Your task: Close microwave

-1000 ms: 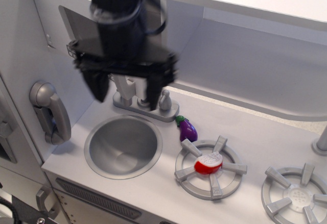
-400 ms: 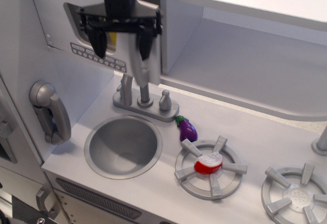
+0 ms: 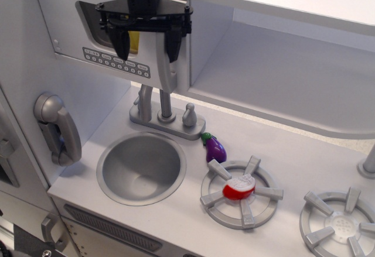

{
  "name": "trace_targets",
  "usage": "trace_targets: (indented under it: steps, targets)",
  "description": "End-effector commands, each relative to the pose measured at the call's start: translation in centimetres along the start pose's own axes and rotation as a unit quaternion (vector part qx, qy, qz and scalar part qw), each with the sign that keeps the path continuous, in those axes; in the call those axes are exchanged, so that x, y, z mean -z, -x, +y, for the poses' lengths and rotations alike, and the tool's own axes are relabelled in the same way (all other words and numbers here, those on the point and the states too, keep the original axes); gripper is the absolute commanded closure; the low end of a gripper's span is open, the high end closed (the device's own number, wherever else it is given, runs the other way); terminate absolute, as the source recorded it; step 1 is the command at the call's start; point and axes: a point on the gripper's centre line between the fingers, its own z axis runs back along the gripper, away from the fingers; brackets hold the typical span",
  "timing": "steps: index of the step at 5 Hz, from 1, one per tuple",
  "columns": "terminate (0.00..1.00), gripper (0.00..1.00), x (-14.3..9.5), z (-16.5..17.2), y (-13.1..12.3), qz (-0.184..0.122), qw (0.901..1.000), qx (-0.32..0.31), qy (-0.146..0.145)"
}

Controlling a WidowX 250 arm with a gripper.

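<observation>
The microwave (image 3: pixel 67 34) is the white box at the upper left. Its white door has a clear window (image 3: pixel 94 20), a grey button row (image 3: pixel 115 65) and a vertical grey handle (image 3: pixel 168 72) at its right edge. The door lies nearly flat against the box front. My black gripper (image 3: pixel 147 43) hangs in front of the door, fingers pointing down and spread apart, holding nothing. The left finger (image 3: pixel 121 41) covers part of the window; the right finger (image 3: pixel 173 43) sits over the handle top.
A wide open white shelf recess (image 3: pixel 281 75) lies right of the microwave. Below are a grey faucet (image 3: pixel 166 113), round sink (image 3: pixel 140 166), purple toy eggplant (image 3: pixel 215 147), a burner (image 3: pixel 240 191) with a red-and-white toy, and a toy phone (image 3: pixel 57 129) at left.
The gripper has risen from just above the faucet to door height and moved back toward the microwave. The door has swung from angled open to almost flat against the box.
</observation>
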Motion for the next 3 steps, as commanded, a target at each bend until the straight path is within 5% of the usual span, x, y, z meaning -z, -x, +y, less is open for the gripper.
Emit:
trace_targets:
  steps: [1, 2, 3]
  targets:
    - [0.00, 0.00, -2.3, 0.0, -1.4, -0.046, 0.9985, 0.009, 0.030]
    - [0.00, 0.00, -3.6, 0.1, -0.5, -0.057, 0.9948, 0.048, 0.069]
    - [0.00, 0.00, -4.8, -0.3, 1.1, -0.035, 0.9927, 0.086, 0.077]
